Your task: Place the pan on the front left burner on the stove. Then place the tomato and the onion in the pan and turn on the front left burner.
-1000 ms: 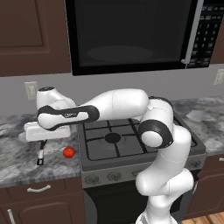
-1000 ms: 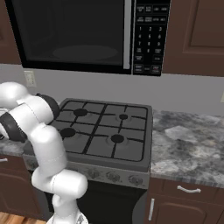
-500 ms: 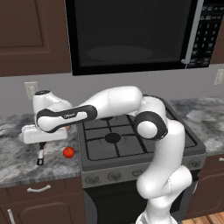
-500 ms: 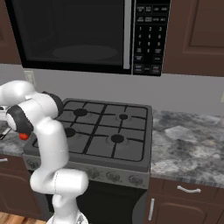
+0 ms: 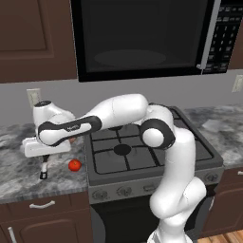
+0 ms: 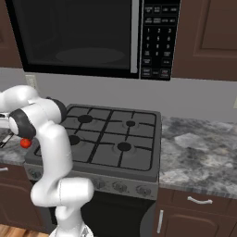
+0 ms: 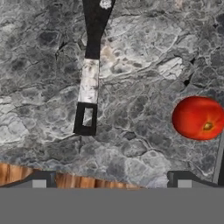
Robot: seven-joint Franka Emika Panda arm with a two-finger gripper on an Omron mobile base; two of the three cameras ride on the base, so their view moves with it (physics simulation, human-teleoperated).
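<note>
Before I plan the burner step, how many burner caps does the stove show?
4 on the stove: front left burner, front right, back left, back right.

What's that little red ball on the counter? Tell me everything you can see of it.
It is the tomato: a small, glossy, bright red ball with a tiny yellowish spot on one side. It rests alone on the grey marbled counter, just left of the stove, close to the front edge. Nothing grips or touches it.
</note>
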